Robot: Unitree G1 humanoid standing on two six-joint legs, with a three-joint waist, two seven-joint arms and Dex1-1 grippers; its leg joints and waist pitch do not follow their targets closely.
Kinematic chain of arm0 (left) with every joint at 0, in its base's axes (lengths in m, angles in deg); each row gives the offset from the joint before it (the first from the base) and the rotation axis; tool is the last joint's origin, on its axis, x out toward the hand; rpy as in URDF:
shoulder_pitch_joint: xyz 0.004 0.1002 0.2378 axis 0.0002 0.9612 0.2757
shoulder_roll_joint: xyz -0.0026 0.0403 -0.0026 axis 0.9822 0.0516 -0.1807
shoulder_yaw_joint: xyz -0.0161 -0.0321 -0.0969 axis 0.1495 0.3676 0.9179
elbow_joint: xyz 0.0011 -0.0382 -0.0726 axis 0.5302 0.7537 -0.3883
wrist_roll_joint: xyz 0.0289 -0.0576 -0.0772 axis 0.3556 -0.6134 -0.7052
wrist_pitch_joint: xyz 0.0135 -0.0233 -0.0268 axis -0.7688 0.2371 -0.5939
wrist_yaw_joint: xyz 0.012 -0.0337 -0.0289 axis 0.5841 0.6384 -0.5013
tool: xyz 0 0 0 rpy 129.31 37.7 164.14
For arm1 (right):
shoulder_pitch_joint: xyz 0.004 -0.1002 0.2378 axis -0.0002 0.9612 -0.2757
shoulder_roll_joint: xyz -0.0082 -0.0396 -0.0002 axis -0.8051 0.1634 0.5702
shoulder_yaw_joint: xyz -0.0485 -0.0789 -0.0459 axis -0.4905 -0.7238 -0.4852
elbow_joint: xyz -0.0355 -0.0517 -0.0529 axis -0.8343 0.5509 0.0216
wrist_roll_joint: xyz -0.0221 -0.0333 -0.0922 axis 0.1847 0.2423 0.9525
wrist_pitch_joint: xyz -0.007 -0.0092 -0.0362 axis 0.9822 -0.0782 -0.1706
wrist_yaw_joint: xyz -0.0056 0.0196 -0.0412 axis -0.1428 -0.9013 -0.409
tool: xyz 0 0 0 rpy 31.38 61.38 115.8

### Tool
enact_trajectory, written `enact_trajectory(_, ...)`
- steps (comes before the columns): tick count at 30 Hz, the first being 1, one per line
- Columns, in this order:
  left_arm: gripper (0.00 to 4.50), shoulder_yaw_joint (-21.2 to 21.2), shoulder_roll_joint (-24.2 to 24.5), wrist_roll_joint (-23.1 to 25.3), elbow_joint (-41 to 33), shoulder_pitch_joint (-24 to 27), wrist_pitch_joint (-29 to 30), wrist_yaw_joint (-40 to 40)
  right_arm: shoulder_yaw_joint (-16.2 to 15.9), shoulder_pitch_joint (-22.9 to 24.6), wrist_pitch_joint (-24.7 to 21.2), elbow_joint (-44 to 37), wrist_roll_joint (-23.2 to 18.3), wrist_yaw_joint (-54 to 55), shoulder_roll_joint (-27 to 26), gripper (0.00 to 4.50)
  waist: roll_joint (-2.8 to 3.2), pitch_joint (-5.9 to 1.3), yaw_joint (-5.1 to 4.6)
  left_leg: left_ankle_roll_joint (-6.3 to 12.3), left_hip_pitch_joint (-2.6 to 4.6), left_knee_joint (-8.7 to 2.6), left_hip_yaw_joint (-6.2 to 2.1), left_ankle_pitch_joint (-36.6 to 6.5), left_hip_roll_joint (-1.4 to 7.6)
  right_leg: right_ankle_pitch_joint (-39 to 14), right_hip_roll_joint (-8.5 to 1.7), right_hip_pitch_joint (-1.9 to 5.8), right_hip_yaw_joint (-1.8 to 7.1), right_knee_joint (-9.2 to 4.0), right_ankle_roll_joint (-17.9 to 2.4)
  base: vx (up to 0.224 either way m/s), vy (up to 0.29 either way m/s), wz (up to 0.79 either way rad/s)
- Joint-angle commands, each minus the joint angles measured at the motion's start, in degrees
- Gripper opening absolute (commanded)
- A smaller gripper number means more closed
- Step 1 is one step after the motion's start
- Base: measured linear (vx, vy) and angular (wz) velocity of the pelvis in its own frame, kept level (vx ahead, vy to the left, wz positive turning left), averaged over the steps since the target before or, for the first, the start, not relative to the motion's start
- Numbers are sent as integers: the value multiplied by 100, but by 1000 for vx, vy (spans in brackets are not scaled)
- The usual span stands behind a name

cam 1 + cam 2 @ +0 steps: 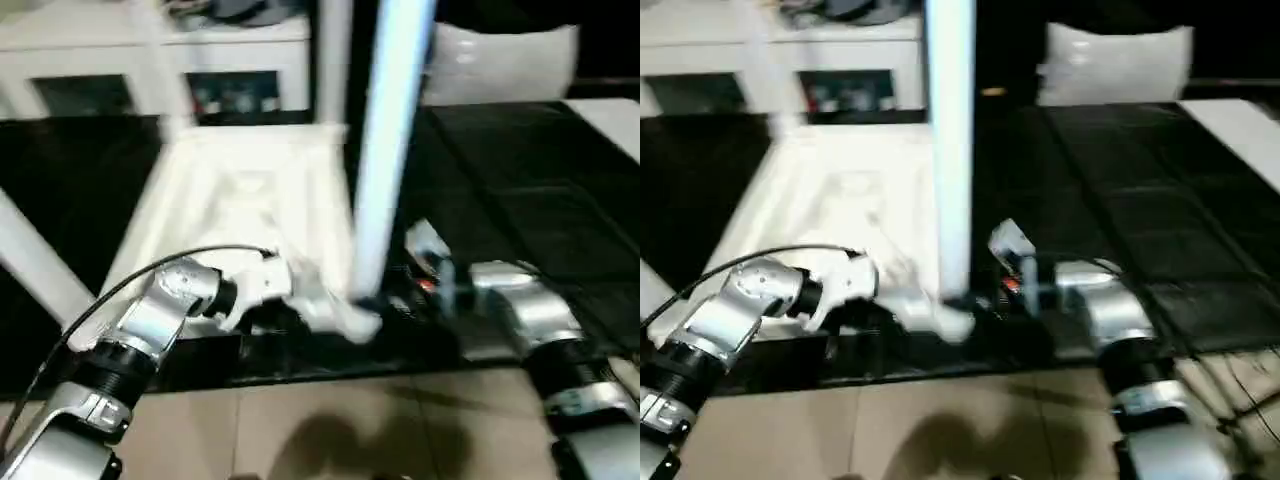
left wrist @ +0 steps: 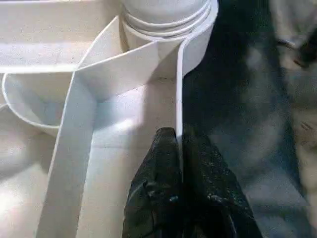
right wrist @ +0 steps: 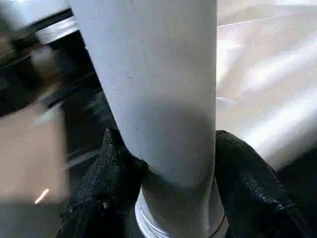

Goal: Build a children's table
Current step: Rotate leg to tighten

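Note:
The children's table lies upside down on a black mat, its ribbed white underside (image 1: pixel 230 200) facing up. One white leg (image 1: pixel 390 150) stands upright in the near right corner socket (image 2: pixel 163 15). My right gripper (image 3: pixel 171 148) is low on this leg (image 3: pixel 148 74), with a black finger (image 3: pixel 111 168) pressed to each side. My left gripper (image 2: pixel 179 136) is shut on the thin rim wall (image 2: pixel 179 84) of the top, just beside that socket. Another leg (image 1: pixel 30 260) slants up at the near left, and two more legs rise at the back.
A white cabinet (image 1: pixel 80 40) with glass doors stands behind the table. A white bag-like bundle (image 1: pixel 500 60) sits at the back right. The black mat (image 1: pixel 520 180) stretches to the right, and tan floor tiles (image 1: pixel 330 430) lie in front of me.

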Motion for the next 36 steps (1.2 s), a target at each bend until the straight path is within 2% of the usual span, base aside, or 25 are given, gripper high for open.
enact_trajectory(1, 0, -248, -540, -195, -379, 13, 183, 216, 152, -242, -365, 71, 120, 1297, -443, 199, -40, -313, -40, 197, -54, -359, 15, -1172, 3, -3299, -325, 375, 186, -633, 10, 0, 0, 0)
enact_trajectory(2, 0, -237, -574, -180, -373, 6, 212, 286, 169, -254, -392, 79, 142, 1420, -484, 199, -42, -305, -131, 209, -40, -340, 10, -1289, -18, -3423, -310, 360, 144, -670, 72, 0, 0, 0)
enact_trajectory(3, 0, -179, -744, -152, -353, -34, 377, 567, 202, -295, -485, 134, 284, 1936, -627, 199, -37, -315, -151, 236, -26, -332, 4, -1339, -25, -3462, -315, 362, 130, -691, 99, 0, 0, 0)
enact_trajectory(4, 0, -115, -912, -139, -334, -73, 532, 819, 252, -330, -535, 201, 368, 2380, -767, 199, -24, -305, -225, 247, -18, -336, 2, -1372, -13, -3410, -302, 349, 114, -706, 81, 0, 0, 0)
enact_trajectory(5, 0, -54, -1055, -132, -330, -105, 655, 1018, 313, -345, -532, 254, 386, 2702, -886, 199, -7, -312, -283, 247, -19, -325, -11, -1427, -12, -3422, -312, 368, 71, -731, 108, 0, 0, 0)
enact_trajectory(8, 0, 75, -1352, -81, -191, -235, 711, 1514, 400, -332, -251, 348, 396, 3080, -1102, 199, -2, -341, -321, 336, -41, -341, -33, -1421, 0, -3196, -328, 407, 50, -736, 114, 0, 0, 0)
enact_trajectory(9, 0, 111, -1432, -75, -158, -273, 725, 1635, 451, -325, -164, 364, 360, 3143, -1173, 233, -5, -342, -325, 355, -23, -333, -24, -1402, 1, -3114, -323, 373, 61, -739, 72, 0, 0, 0)
enact_trajectory(10, 0, 116, -1465, -55, -136, -301, 716, 1683, 469, -315, -62, 362, 355, 3154, -1208, 266, -9, -368, -317, 381, -48, -347, -35, -1281, 6, -2913, -341, 406, 93, -694, -26, 0, 0, 0)
enact_trajectory(11, 0, 117, -1482, -29, -147, -309, 735, 1711, 481, -303, -30, 332, 368, 3190, -1233, 266, -5, -388, -313, 433, -103, -372, -55, -1097, 49, -2600, -351, 435, 138, -627, -145, 0, 0, 0)
enact_trajectory(12, 0, 104, -1459, 27, -101, -336, 687, 1732, 498, -253, 19, 247, 334, 3115, -1235, 277, -5, -388, -313, 433, -103, -372, -55, -1097, 49, -2600, -351, 435, 138, -627, -145, 0, 0, 0)
enact_trajectory(13, 0, 95, -1433, 53, -88, -345, 676, 1737, 520, -194, 25, 134, 287, 3051, -1235, 289, 2, -419, -272, 516, -89, -367, -51, -820, 90, -2051, -355, 405, 216, -528, -430, 0, 0, 0)
enact_trajectory(14, 0, 97, -1430, 80, -101, -343, 709, 1766, 540, -153, 4, 46, 261, 3058, -1251, 301, -3, -424, -224, 585, -121, -366, -46, -593, 104, -1726, -361, 428, 250, -458, -582, 0, 0, 0)
enact_trajectory(16, 0, 81, -1361, 117, -138, -312, 702, 1736, 519, -32, 13, -142, 204, 2905, -1180, 315, 19, -438, -147, 664, -126, -356, -40, -343, 114, -1334, -371, 441, 282, -385, -741, 0, 0, 0)
enact_trajectory(17, 0, 67, -1282, 128, -141, -281, 636, 1661, 519, 18, 41, -207, 180, 2845, -1133, 323, 10, -449, -120, 718, -133, -349, -40, -211, 115, -1096, -374, 451, 292, -346, -811, 0, 0, 0)
enact_trajectory(18, 0, 60, -1199, 137, -130, -254, 552, 1590, 509, 76, 87, -283, 139, 2711, -1075, 323, 1, -450, -114, 742, -131, -346, -32, -165, 112, -1034, -371, 449, 297, -339, -825, 0, 0, 0)
enact_trajectory(19, 0, 56, -1112, 149, -109, -227, 442, 1518, 502, 136, 125, -359, 107, 2583, -1005, 346, 5, -443, -83, 778, -126, -348, -30, -188, 112, -1046, -374, 446, 296, -341, -835, 0, 0, 0)
enact_trajectory(20, 0, 61, -1022, 156, -82, -206, 382, 1437, 494, 191, 192, -412, 92, 2435, -916, 346, -5, -435, -54, 773, -120, -354, -18, -270, 114, -1185, -383, 446, 297, -353, -807, 0, 0, 0)
enact_trajectory(23, 0, 54, -883, 159, -33, -183, 226, 1281, 471, 262, 299, -473, 100, 2187, -754, 373, -8, -400, -28, 650, -113, -379, -14, -519, 113, -1633, -380, 439, 291, -414, -681, 0, 0, 0)
enact_trajectory(28, 0, -80, -468, 150, 81, -144, -263, 647, 318, 342, 453, -563, 113, 1173, -129, 408, -14, -378, 23, 529, -78, -388, -4, -825, 117, -1990, -373, 412, 302, -455, -563, 0, 0, 0)
enact_trajectory(30, 0, -187, -307, 115, 104, -131, -566, 284, 254, 329, 488, -558, 76, 724, 128, 427, -24, -383, 62, 558, -94, -384, -8, -803, 117, -2020, -373, 422, 306, -441, -539, 0, 0, 0)
enact_trajectory(32, 0, -270, -191, 101, 87, -123, -703, 34, 185, 298, 555, -527, 96, 419, 313, 427, -20, -393, 96, 572, -84, -378, -4, -756, 130, -1962, -373, 411, 317, -426, -557, 0, 0, 0)
enact_trajectory(33, 0, -448, 19, 129, 80, -123, -946, -393, 28, 237, 634, -503, 112, -181, 638, 427, -30, -401, 140, 593, -88, -374, -4, -684, 139, -1822, -368, 413, 317, -389, -625, 0, 0, 0)
enact_trajectory(36, 0, -557, 134, 155, 100, -134, -1126, -621, -51, 209, 599, -524, 58, -549, 779, 427, -37, -395, 173, 643, -101, -369, 6, -682, 153, -1762, -371, 407, 329, -372, -675, 0, 0, 0)
